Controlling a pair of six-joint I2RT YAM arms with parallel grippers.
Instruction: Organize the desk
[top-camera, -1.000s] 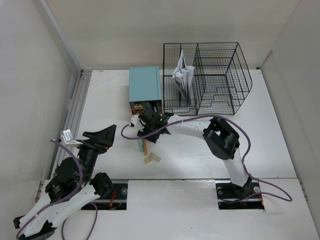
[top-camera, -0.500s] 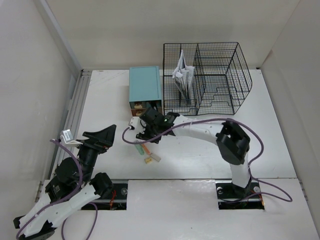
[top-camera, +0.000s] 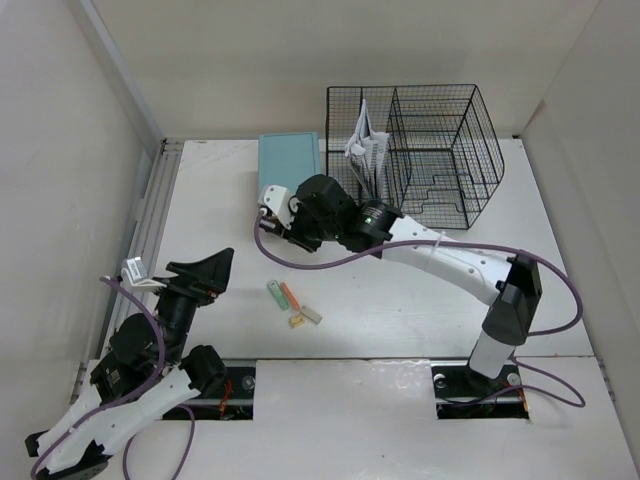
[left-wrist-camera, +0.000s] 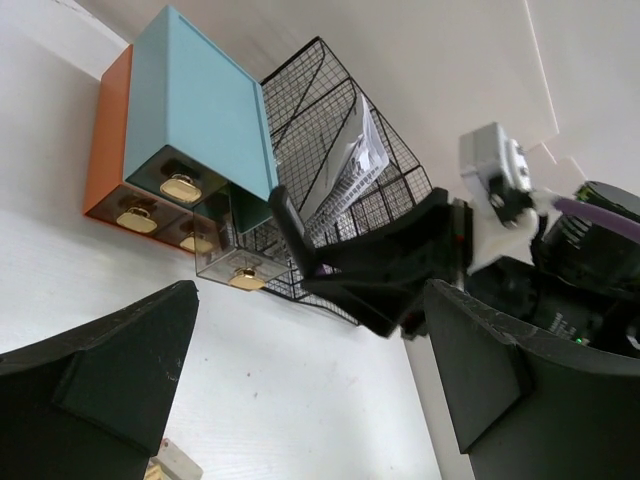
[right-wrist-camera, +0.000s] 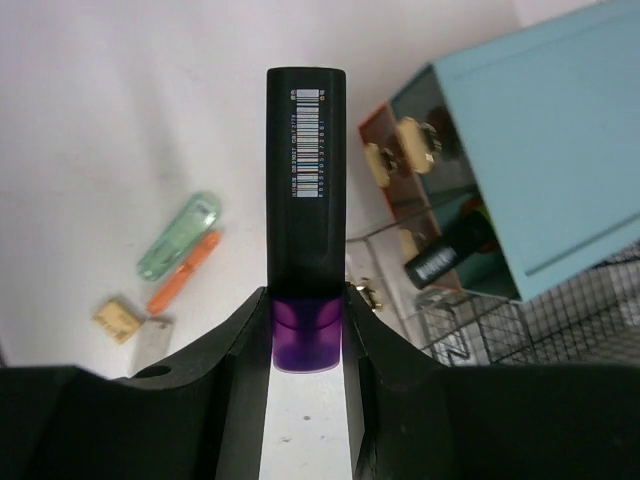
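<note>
Desk (top-camera: 420, 300), white, lies under two robot arms, with a teal drawer box (top-camera: 290, 165) toward its far edge.

Right arm stretches long and raised from its base to the front of the drawer box. Its gripper (right-wrist-camera: 307, 300) is clamped on a black barcoded tube (right-wrist-camera: 307, 170) with a purple end, close by the box's pulled-out clear drawer (left-wrist-camera: 225, 255). Left arm is folded well in front and left of the box, its gripper (top-camera: 200, 272) spread wide, holding nothing. A green pen (top-camera: 276, 293) and an orange pen (top-camera: 290, 296) lie in front of the box. A black wire rack (top-camera: 420, 150) stands just right of it.
</note>
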